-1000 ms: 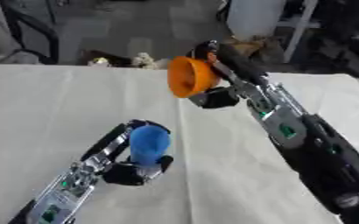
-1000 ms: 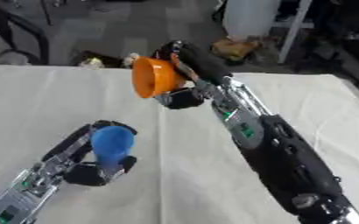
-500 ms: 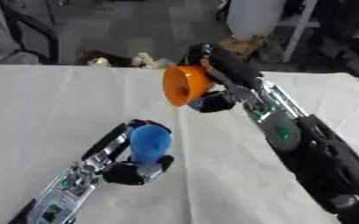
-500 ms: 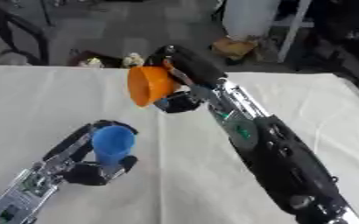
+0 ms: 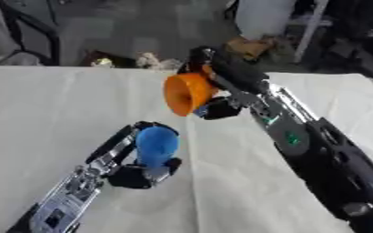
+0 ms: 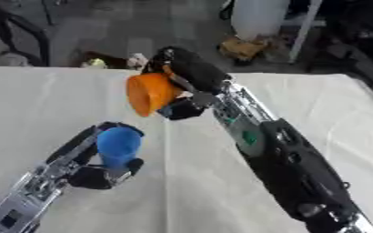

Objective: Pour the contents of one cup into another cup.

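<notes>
A: Item one, the surface?

B: Table [image 5: 54, 104], covered in off-white cloth, matte, faintly creased. Its far edge runs straight across the top of the view. Beyond that edge: grey floor, a white cylinder [image 5: 263, 16], a brown cardboard lump [image 5: 249, 47], dark metal frames at both upper corners and small pale clutter on the floor.

A: Open room on the cloth?

B: Wide bare stretches left of the blue cup, and between the blue cup and the far edge. A bare strip lies to the right of it, under the right arm.

A: Item two, the arms?

B: Right arm [image 5: 317, 150], black casing with silver joints and a green mark, comes from the lower right corner and slants up toward the table's far edge. Left arm [image 5: 70, 200], silver and black, comes from the lower left corner and ends at the blue cup.

A: Item three, the cups?

B: Orange cup [image 5: 187, 93], smooth plastic, flared toward the rim, lying on its side in the air, mouth turned left and slightly down. It sits above and beyond the blue cup, a little to its right, clear of it. Blue cup [image 5: 157, 144], smooth, rounded, upright above the cloth.

A: Item four, the hands?

B: Right hand [image 5: 221, 79], black, fingers wrapped round the orange cup's narrow end. Left hand [image 5: 138, 173], black, fingers and thumb curled round the blue cup's lower part.
</notes>
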### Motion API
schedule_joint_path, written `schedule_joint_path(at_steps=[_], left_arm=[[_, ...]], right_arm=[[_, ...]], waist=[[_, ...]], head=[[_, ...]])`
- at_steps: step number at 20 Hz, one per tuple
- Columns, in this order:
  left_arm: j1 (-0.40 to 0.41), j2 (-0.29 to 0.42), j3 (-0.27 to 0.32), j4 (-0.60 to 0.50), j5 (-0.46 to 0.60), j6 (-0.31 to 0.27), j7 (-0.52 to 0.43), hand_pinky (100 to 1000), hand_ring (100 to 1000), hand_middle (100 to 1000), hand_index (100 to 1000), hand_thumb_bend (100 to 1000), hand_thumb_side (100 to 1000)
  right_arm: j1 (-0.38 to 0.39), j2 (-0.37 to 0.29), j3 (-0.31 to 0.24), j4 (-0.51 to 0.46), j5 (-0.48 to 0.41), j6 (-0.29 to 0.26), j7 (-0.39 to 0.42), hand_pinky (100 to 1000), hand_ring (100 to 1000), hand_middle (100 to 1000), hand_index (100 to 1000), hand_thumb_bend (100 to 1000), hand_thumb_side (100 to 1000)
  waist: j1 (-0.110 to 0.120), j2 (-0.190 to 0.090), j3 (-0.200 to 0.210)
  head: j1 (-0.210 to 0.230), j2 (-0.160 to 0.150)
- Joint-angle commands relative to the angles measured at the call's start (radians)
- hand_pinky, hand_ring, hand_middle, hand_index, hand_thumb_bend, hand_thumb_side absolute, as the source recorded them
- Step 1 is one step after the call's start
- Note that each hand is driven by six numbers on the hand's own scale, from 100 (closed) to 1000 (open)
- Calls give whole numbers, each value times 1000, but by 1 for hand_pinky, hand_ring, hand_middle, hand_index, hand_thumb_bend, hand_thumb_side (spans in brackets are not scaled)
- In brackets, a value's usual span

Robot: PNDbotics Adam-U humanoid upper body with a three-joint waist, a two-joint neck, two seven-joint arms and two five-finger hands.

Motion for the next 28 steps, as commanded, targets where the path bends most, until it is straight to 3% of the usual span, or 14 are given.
schedule_joint_path(at_steps=[1, 28], left_arm=[[-20, 2, 5, -26, 8, 6, -8, 103, 685, 271, 755, 100, 321], [-24, 3, 7, -39, 23, 23, -25, 101, 684, 269, 755, 100, 329]], right_arm=[[-20, -6, -5, -9, 18, -11, -2, 862, 645, 382, 655, 100, 100], [-25, 1, 7, -14, 175, -72, -33, 863, 675, 410, 659, 100, 100]], waist=[[4, -18, 1], [4, -19, 7]], head=[[0, 5], [6, 2]])
